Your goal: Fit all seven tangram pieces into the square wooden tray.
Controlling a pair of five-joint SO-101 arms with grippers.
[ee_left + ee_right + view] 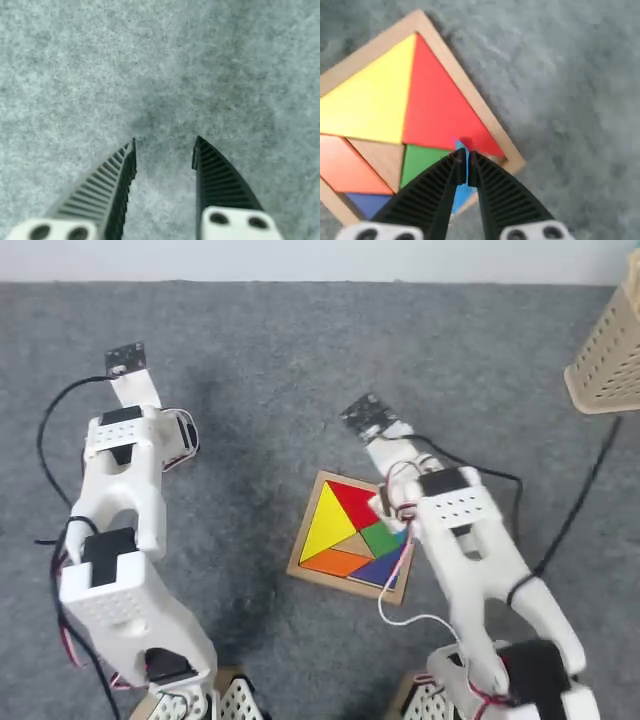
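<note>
— How is the last piece best seated?
— The right gripper [464, 156], its jaws drawn together, is set on the light blue piece [462, 195] at the tray [471, 100] corner. The piece should be pressed flat beside the green piece [420, 162].
— What is added elsewhere?
— The left gripper [164, 145] is shown part open over bare carpet [225, 60]. From the high view it is placed well apart from the tray.

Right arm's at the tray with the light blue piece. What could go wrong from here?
1. The light blue piece sits pinched in the right pincer at the tray corner; it may catch on the rim or ride onto the red triangle.
2. Pressing down might skid the tray over the grey mat.
</note>
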